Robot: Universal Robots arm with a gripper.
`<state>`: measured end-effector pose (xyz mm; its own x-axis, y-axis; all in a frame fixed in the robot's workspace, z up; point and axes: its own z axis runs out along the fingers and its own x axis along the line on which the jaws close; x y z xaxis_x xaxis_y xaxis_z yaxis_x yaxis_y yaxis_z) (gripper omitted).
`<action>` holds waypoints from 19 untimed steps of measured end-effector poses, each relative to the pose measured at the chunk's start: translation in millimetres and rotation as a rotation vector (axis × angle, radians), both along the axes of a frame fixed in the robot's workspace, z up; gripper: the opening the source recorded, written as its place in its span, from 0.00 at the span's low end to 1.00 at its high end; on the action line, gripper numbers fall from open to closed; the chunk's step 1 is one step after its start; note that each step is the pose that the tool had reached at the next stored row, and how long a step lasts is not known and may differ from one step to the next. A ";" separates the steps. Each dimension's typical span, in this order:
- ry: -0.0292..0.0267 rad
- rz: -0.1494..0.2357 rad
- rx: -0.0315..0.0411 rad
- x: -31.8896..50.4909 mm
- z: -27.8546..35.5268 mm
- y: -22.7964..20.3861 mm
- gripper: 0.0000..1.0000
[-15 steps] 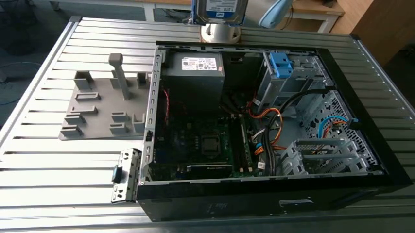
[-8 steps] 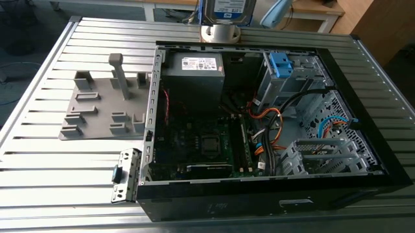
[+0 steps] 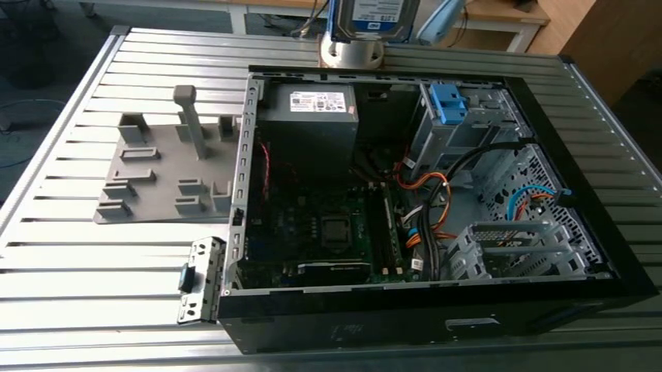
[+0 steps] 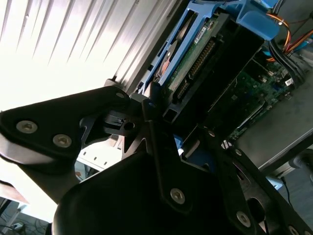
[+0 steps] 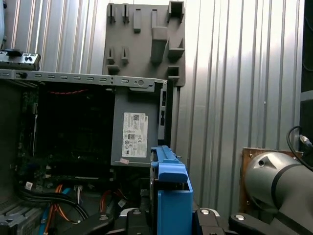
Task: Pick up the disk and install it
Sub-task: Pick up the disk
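Jaws: clenched on the disk, gripping one end, black links on either side of it. Held in mid-air, apart from the open PC case, not seated in any bay.

Exterior view: disk at top centre of frame, upright, white-and-blue label facing cam, partly cut by frame edge, just past case's far wall. Silver arm segment directly under it in frame. Gives the layout too:
- grey PSU w/ white sticker at case's upper left
- mobo at case ctr, orange cables to its right in frame
- blue plastic bracket on drive cage, upper right of case
- grey fixture plate w/ upright pegs at frame left, beside case, on ribbed metal bench

Second wrist view: disk up close, seen from its connector end. Pin row & green board side visible, blue caddy framing it. Mobo & orange cables beyond, bench slats alongside.

First wrist view: disk as a blue caddy edge near cam, flanked by dark gripper parts. PSU sticker beyond it, fixture plate further off on bench slats, grey arm joint near cam.
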<state>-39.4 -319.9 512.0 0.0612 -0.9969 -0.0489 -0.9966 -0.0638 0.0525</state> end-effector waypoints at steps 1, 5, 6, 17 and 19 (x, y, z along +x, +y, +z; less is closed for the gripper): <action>0.0000 0.000 0.0000 2.2 -0.1 -0.1 0.36; 0.0003 0.000 0.0000 10.4 -0.3 -0.4 0.36; 0.0004 0.000 0.0001 12.5 -0.4 -0.4 0.36; 0.0013 0.000 0.0000 36.3 -1.1 -1.3 0.36; 0.0014 0.000 0.0000 40.7 -1.2 -1.5 0.36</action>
<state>1.3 -321.4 510.8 0.0612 -0.9969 -0.0490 -0.9965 -0.0638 0.0539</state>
